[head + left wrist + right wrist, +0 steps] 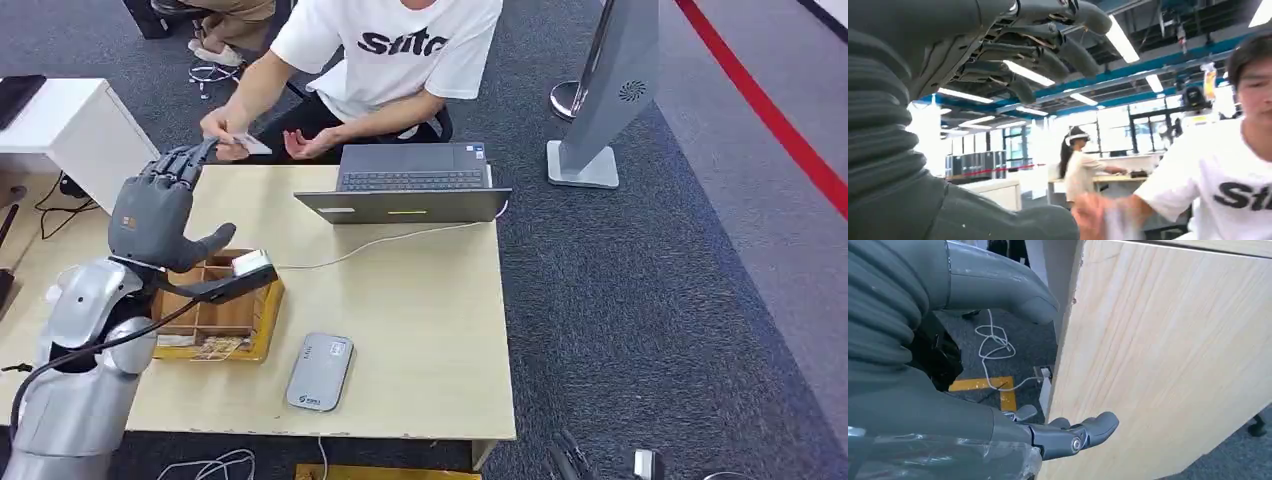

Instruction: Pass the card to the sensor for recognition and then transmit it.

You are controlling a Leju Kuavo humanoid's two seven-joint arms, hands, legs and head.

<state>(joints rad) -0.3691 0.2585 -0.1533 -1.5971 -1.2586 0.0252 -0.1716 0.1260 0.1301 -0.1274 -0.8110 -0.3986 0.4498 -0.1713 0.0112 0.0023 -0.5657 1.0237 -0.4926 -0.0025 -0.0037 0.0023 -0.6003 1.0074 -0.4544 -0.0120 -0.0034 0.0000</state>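
Card held by the person across the table, beyond the robot's raised, empty left hand.

Nearest on the table (420, 340) lies the grey sensor (319, 371), beside a wooden tray (262, 330) partly hidden by the left arm. The left hand (160, 210) is raised above the tray, fingers spread, holding nothing. Behind it, a person's hand (222, 128) pinches the card (250, 145); a laptop (408, 183) stands to the right. The right hand (1068, 432) hangs beside the table's edge, fingers loosely curled, empty.
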